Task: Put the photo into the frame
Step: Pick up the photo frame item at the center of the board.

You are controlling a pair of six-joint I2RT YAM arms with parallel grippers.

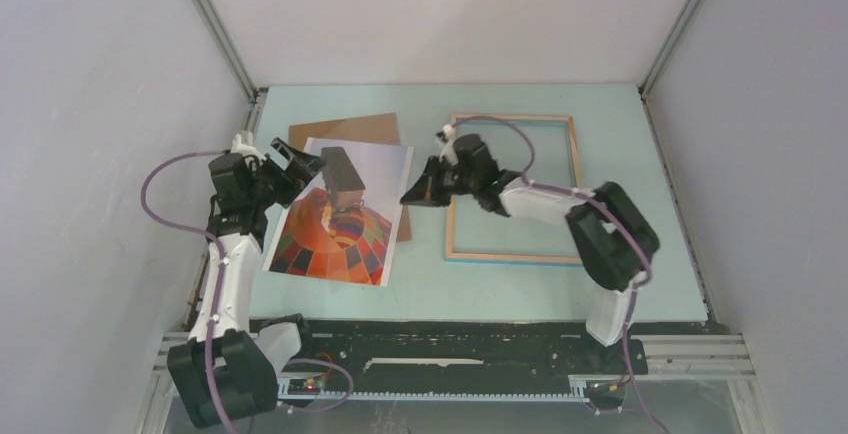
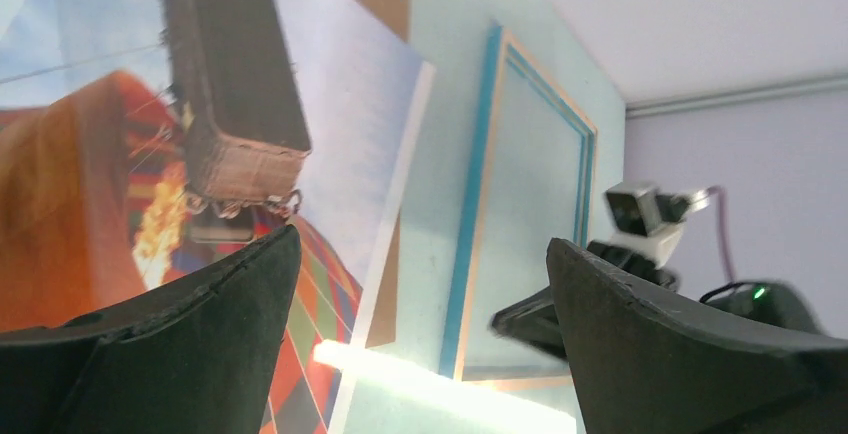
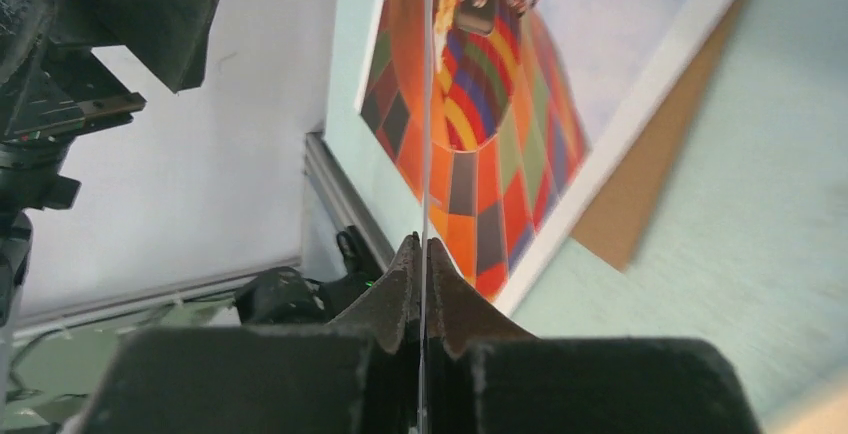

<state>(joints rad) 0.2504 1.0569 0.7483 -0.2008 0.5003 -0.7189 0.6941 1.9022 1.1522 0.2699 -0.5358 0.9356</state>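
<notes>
The photo [image 1: 330, 244] of an orange checkered balloon lies face up at the left of the table, also in the left wrist view [image 2: 340, 84] and the right wrist view [image 3: 500, 134]. The frame [image 1: 510, 257] lies to its right, wood side up with a blue edge [image 2: 470, 204]. My right gripper [image 1: 408, 197] [image 3: 425, 244] sits at the photo's right edge. It is shut on a thin sheet seen edge-on as a pale line, and the photo shows on both sides of that line. My left gripper [image 1: 308, 164] [image 2: 422, 244] hangs open over the photo's upper left, holding nothing.
A plain brown backing board [image 1: 350, 126] [image 3: 650, 174] lies under the photo and sticks out at its top and right. Grey walls close the table on the left, right and back. A bright glare band [image 2: 440, 384] crosses the table between photo and frame.
</notes>
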